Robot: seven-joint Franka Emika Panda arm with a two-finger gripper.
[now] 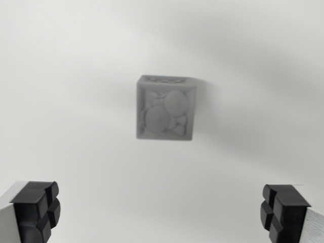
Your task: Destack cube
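Pale grey-white surface [76, 61] fills the whole wrist view, smooth and unmarked, with soft blurred shadows drifting across the upper right of the frame

Near the centre, a little above the middle, sits a single grey cube [165, 108]. It is out of focus. Its large face towards the camera carries raised rounded shapes, two bigger ovals and some smaller lumps, but the blur makes the pattern impossible to read. A thin strip of a second face shows along its top edge. A faint shadow spreads from the cube towards the right. Whether another cube lies underneath it, hidden from this angle, cannot be told; only one cube is visible, and it looks to be resting on the surface

The gripper [162, 215] appears only at the bottom of the frame. One black fingertip [36, 210] stands in the lower left corner and the other in the lower right corner, each with blocky, notched pads on a light grey finger body that is cut off by the frame edges. The two tips are spread wide, almost the full width of the picture apart, with nothing between them. The cube lies well apart from both, higher in the frame and roughly centred between them. The camera looks straight down on the surface, so the rest of the arm is out of sight
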